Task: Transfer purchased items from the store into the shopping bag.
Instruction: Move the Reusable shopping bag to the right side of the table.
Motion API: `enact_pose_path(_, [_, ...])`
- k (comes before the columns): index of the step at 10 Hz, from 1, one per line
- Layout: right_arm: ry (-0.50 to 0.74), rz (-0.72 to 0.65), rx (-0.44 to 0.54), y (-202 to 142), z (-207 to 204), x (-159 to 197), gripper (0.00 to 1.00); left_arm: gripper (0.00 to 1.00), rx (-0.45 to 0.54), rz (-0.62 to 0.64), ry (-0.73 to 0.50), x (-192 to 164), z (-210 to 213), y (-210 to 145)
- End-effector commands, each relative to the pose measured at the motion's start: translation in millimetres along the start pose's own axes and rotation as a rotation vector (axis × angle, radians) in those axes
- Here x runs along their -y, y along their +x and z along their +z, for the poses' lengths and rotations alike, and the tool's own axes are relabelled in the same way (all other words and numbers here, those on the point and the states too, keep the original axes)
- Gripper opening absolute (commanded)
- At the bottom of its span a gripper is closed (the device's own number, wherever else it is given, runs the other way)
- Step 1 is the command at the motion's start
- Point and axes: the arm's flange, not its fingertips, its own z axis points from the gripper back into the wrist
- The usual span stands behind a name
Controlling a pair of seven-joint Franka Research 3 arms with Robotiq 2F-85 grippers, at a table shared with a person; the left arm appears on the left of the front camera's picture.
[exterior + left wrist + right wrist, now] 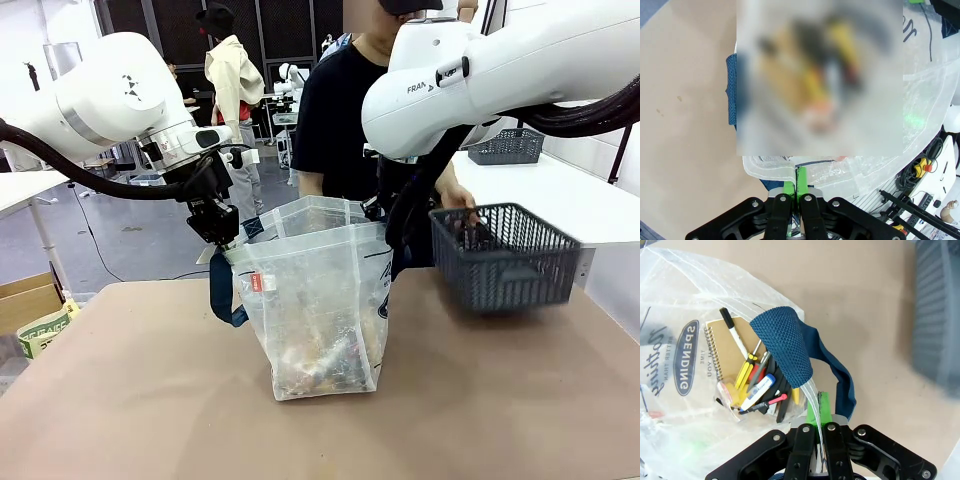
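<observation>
front view: shopping bag [322,272] upright (mouth up)

White arms [100,90], black hands [796,172], green pads [788,187]

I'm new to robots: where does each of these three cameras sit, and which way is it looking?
Front view: fixed between the arms, looking across the table at the person holding the basket; both white arms show.
Left wrist view: on the left arm, looking down past the left gripper, shut on the shopping bag rim.
Right wrist view: on the right arm, looking past the right gripper into the bag at pens.
Shared: all three show the bag.
</observation>
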Motion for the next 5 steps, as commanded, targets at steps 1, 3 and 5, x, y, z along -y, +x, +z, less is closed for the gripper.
enact_pose_path(1, [0.031, -0.038, 0.012, -0.6, 4.9, -1.0, 0.00, 0.00, 0.038, -0.001, -0.019, -2.0, 1.9, -2.9])
enact_pose_path(3, [0.150, -0.068, 0.012, -1.8, 16.2, -4.7, 0.00, 0.00, 0.143, 0.028, -0.052, -0.2, 10.3, -9.9])
enact_pose_path(5, [0.244, -0.078, -0.032, -0.7, 30.8, -4.1, 0.00, 0.00, 0.280, 0.047, -0.174, 3.1, 17.6, -18.1])
